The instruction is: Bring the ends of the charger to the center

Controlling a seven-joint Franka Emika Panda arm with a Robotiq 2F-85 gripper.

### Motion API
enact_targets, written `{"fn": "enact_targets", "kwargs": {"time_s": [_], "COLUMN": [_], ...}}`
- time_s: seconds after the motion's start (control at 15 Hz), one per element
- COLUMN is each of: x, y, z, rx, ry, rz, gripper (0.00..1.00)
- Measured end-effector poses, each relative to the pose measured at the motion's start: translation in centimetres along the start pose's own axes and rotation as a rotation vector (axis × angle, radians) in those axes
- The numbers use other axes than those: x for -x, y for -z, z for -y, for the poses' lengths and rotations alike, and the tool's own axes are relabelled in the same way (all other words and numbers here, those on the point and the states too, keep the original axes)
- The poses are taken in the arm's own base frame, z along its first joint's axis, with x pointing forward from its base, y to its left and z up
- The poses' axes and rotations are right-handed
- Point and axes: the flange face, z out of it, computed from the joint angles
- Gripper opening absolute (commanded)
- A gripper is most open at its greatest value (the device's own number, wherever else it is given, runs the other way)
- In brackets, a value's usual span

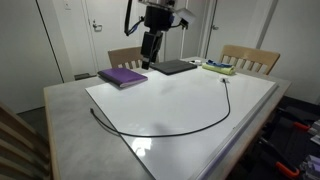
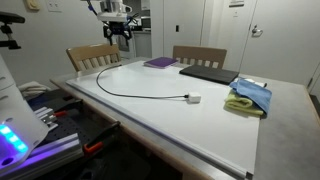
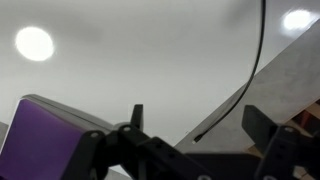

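The arm (image 1: 155,15) reaches down over a far corner of the white board (image 1: 190,105), its upper part cut off. The gripper (image 3: 193,115) points down, jaws wide and empty. The charger (image 1: 170,125) curves across the board, with one end (image 3: 197,138) at the board's edge. The plug tips are hard to make out.

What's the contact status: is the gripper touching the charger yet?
Apart. In an exterior view the gripper hangs high above the table, while the charger lies flat on the white board.
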Motion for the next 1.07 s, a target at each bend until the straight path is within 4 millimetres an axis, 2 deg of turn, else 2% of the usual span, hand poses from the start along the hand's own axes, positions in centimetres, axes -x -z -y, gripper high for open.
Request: {"fn": "enact_targets", "kwargs": {"time_s": [0.33, 0.67, 0.8, 1.07], "x": [-3.9, -7.1, -7.8, -8.0], "y": [-3.0, -5.7, -6.3, -6.3], "z": [1.2, 3.4, 4.0, 3.9], "rx": [0.004, 0.014, 0.010, 0.009], "ry": [0.020, -0.075, -0.083, -0.086], "rz": [0.057, 0.107, 0.105, 0.103], "gripper": [1.00, 1.00, 1.00, 1.00]}}
